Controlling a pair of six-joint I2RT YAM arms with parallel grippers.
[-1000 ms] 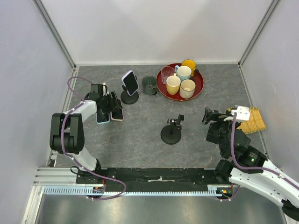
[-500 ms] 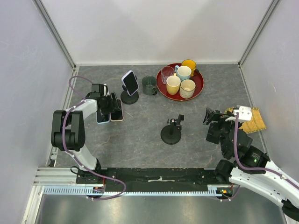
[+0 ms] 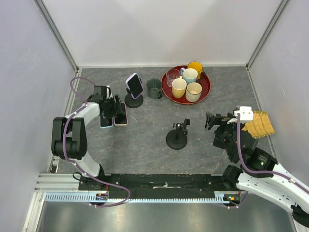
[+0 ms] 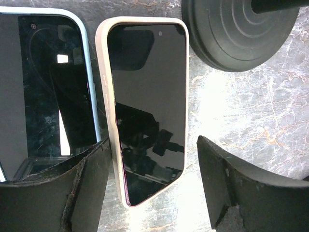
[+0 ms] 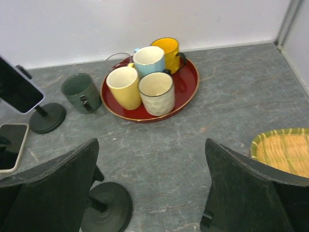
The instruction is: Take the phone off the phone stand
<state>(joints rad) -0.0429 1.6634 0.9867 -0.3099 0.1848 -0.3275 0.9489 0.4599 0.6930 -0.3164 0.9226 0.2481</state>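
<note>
while left hand (image 4: 154,188) hovers spread, cream phone (image 4: 145,96) lies tilted between its fingers (image 4: 231,193).

The table (image 3: 145,145) is finished in matt, grey, marble-veined material. A glossy sheen is shown by the red tray (image 5: 187,89), its mugs (image 5: 155,92) are smoothly glazed, and the basket (image 5: 285,151) right of the tray is woven of coarse straw-coloured strands. Left of the tray, the cream-cased phone (image 4: 145,106) is faced with reflective black glass.

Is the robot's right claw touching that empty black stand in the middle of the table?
Apart. The top external view shows bare table between the right gripper and the empty stand.
</note>
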